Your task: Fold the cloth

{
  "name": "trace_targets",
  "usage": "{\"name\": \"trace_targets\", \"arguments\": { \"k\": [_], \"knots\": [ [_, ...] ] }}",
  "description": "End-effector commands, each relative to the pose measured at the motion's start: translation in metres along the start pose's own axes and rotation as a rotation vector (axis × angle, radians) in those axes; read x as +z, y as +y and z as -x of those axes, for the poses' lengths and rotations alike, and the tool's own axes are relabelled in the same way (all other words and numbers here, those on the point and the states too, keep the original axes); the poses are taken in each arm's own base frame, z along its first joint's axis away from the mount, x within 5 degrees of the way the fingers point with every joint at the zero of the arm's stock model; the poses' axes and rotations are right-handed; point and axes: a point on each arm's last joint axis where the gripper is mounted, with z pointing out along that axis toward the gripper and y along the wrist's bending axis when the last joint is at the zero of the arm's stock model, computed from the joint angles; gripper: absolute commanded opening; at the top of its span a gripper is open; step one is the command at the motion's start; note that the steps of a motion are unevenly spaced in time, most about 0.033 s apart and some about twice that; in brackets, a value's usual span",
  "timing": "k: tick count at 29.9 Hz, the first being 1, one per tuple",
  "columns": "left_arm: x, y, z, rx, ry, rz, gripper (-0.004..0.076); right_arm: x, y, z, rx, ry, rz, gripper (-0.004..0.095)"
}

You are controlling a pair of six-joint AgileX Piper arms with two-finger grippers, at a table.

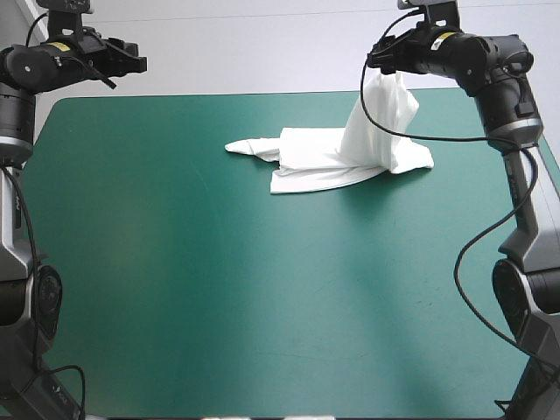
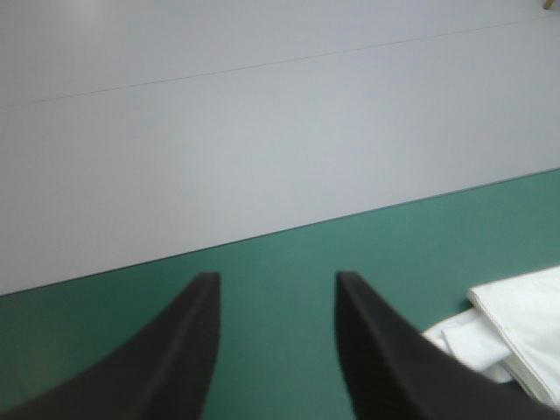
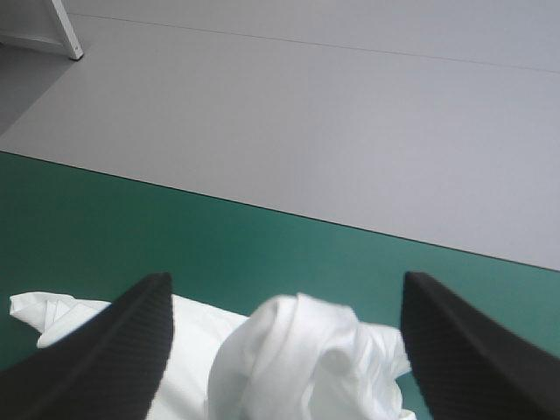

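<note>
Teal-green table (image 1: 175,262), white T-shirt (image 1: 332,157) near its far edge, just right of the middle.
Its flat part lies folded; one end rises bunched between the right gripper's (image 3: 286,280) wide-spread fingers; left gripper (image 2: 276,280), fingers parted, hangs at the far left corner.

High view: above, behind, down onto table (image 1: 219,289). Wrist views: raised, facing far edge; all share T-shirt (image 1: 324,157).

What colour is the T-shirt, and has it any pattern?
Plain white, no pattern visible; the T-shirt shows best in the high view.
</note>
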Motion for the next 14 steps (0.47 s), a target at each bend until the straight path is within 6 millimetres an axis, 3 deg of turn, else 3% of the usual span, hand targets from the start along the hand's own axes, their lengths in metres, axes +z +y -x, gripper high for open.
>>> {"name": "trace_targets", "arguments": {
  "k": [1,7,9,14],
  "knots": [
    [-0.032,-0.014,0.021,0.002,-0.081,-0.036,0.0536,-0.052,0.006,0.029,0.006,-0.131,-0.009,0.0762],
    [-0.031,-0.036,0.007,0.008,0.093,-0.183,0.0543,-0.083,0.007,0.02,-0.037,0.038,-0.042,0.0647],
    [-0.028,-0.051,0.006,0.024,0.117,-0.228,0.0541,-0.091,0.005,0.011,-0.053,0.144,-0.074,0.0641],
    [-0.017,-0.097,0.003,0.09,0.137,-0.315,0.054,-0.102,0.003,0.0,-0.045,0.189,-0.119,0.0632]
  ]
}}
